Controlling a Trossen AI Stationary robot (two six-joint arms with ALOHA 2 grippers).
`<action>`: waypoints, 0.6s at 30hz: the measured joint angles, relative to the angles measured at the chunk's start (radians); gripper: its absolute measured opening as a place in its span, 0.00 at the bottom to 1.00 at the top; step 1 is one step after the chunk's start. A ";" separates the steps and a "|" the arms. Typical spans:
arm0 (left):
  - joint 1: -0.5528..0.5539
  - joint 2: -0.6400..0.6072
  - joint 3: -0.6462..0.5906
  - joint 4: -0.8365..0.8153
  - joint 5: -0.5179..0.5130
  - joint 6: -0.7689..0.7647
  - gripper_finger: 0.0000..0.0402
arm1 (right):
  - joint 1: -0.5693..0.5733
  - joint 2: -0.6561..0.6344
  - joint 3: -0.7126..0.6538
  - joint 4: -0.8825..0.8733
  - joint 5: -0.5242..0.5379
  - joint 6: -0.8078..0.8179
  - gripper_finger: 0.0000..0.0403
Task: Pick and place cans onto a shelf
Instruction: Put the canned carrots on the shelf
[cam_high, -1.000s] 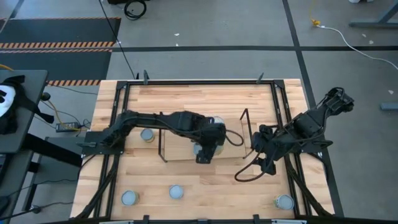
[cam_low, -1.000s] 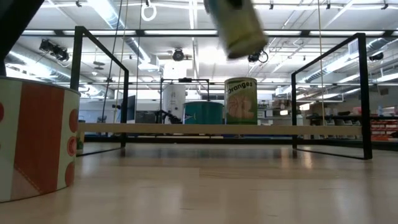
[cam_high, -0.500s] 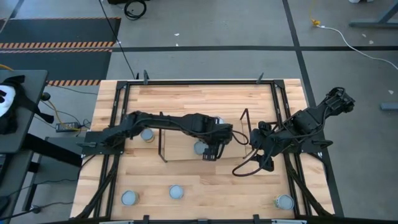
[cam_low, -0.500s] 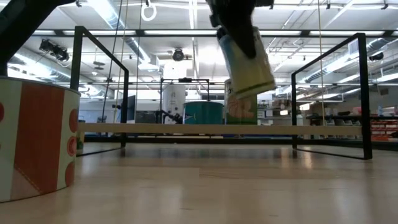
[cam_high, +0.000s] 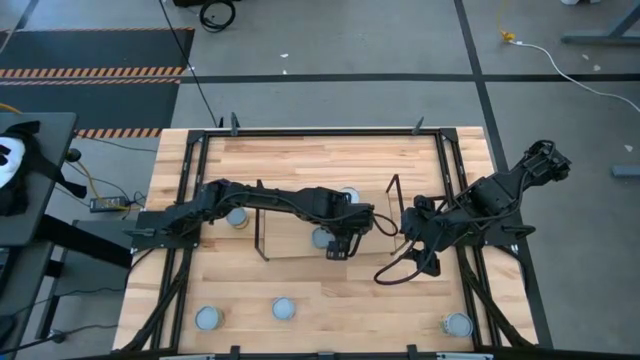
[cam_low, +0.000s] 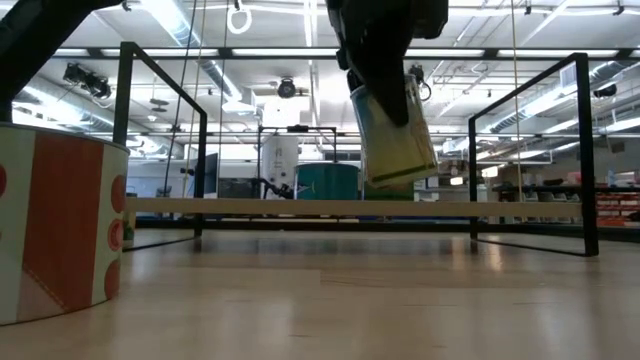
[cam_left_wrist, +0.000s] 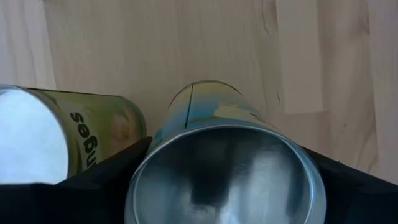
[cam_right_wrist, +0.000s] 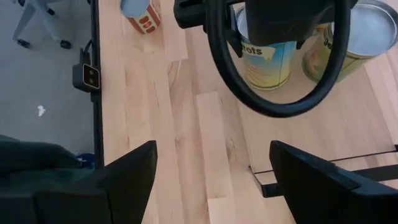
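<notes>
**Can held over the shelf, most cans not yet placed**

A tilted can (cam_low: 398, 135) is held clenched in the left gripper (cam_high: 340, 243) jaws just above the shelf (cam_high: 290, 250). Two cans are seen on it; four stay on the wooden table (cam_high: 330, 290). The right gripper (cam_high: 412, 225) waits nearby, jaws released. A hall with ceiling lights is seen behind.
</notes>
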 joint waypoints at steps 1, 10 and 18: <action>0.000 0.000 0.000 0.007 0.000 -0.001 0.82 | 0.000 0.000 0.000 0.003 0.000 0.000 0.79; 0.001 0.000 0.000 0.019 -0.003 -0.020 0.87 | 0.000 0.000 0.000 0.043 0.000 -0.018 0.83; -0.001 0.000 0.000 0.023 -0.033 -0.020 0.88 | 0.000 0.000 0.000 0.043 0.000 -0.026 0.85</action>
